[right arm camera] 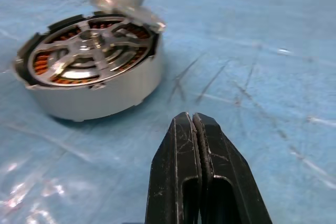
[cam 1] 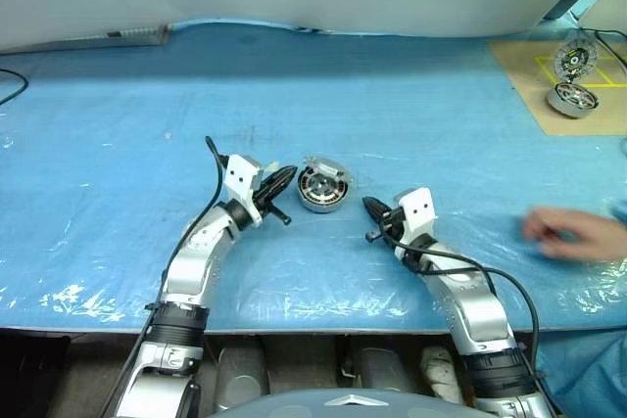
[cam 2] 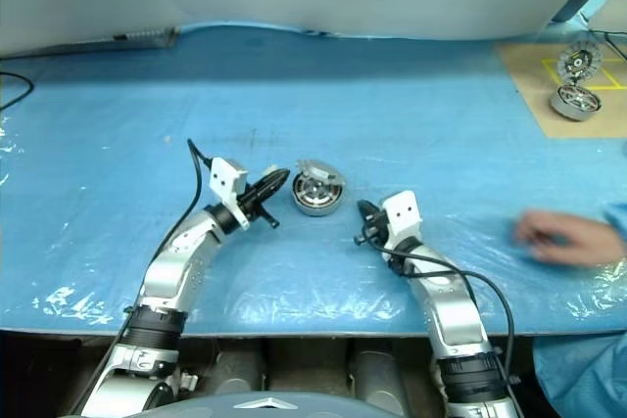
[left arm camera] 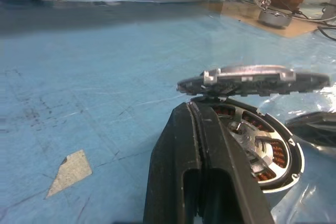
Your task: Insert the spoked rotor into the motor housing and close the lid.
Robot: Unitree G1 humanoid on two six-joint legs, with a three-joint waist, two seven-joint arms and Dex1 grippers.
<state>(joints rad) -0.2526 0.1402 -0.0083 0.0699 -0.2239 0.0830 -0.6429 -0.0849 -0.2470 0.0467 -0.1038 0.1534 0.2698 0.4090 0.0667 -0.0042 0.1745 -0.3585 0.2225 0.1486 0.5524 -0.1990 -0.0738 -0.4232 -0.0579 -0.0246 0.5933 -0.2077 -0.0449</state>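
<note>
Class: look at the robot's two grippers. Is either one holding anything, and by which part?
Nothing is held. Left gripper and right gripper are both shut and empty, beside the round silver motor housing.

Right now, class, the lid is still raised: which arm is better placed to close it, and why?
Probably the left: the left gripper, shut, sits beside the lid, while the right gripper is farther off.

Pretty bright, even overhead light; white glare on the crinkly blue plastic-covered table [cam 1: 118, 144] around 7 o'clock, and a person's hand [cam 1: 573, 233] at 3 o'clock is motion-blurred.
</note>
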